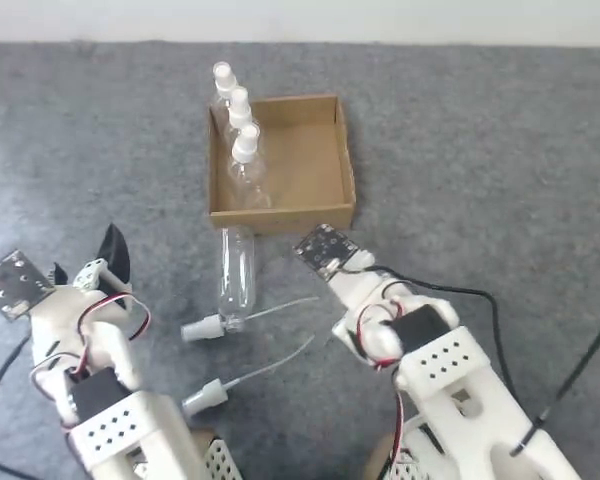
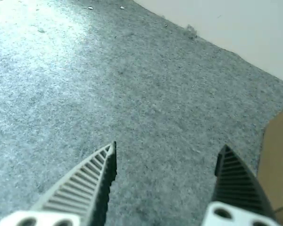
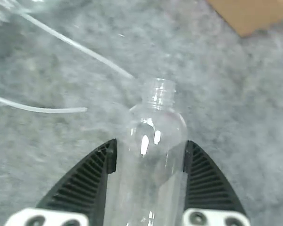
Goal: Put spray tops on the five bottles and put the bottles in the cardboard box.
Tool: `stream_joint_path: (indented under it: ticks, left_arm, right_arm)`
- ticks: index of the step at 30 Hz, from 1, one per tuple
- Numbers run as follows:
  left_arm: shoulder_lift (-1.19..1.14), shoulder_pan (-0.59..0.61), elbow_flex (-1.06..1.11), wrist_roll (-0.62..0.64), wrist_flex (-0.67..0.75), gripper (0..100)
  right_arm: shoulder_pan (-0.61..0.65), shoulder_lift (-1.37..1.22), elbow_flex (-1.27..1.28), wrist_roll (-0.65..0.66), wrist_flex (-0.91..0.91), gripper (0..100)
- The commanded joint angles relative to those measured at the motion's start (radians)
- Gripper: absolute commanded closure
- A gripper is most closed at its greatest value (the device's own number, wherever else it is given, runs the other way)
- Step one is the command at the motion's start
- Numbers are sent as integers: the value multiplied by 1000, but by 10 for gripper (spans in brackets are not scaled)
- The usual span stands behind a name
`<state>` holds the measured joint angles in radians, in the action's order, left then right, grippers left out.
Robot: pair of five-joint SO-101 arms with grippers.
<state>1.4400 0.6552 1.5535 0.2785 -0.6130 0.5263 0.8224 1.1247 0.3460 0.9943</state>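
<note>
Three capped bottles [image 1: 246,150] stand along one wall of the cardboard box [image 1: 280,215], mid-desk toward the far edge. Capping is in hand, I'd say: the right pincer [image 3: 150,146] is clamped on a clear, smooth, open-necked bottle [image 3: 156,117], while the left pincer [image 2: 167,150] hangs wide apart over fuzzy grey desk [image 1: 500,150]. Next move calls for the left to fetch a white top [image 1: 202,328], thin tube [image 1: 285,305] trailing, and feed that tube down the neck. A spare bottle [image 1: 236,275] lies just before the box.
</note>
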Motion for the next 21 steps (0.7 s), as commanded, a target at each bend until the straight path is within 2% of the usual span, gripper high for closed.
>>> stream_joint_path:
  ticks: [1, 5, 9, 16, 21]
  left_arm:
    - [18, 2, -10, -3, 26, 681]
    - [18, 2, -10, -3, 26, 681]
    - [18, 2, -10, -3, 26, 681]
    - [18, 3, -10, -3, 26, 681]
    - [18, 3, -10, -3, 26, 681]
  right_arm:
    - [-96, -5, -64, 60, 12, 883]
    - [-154, -5, -64, 66, -1, 884]
    - [-162, -7, -68, 69, 10, 879]
    - [-162, -7, -83, 175, 74, 877]
    - [-156, -7, -87, 187, 116, 790]
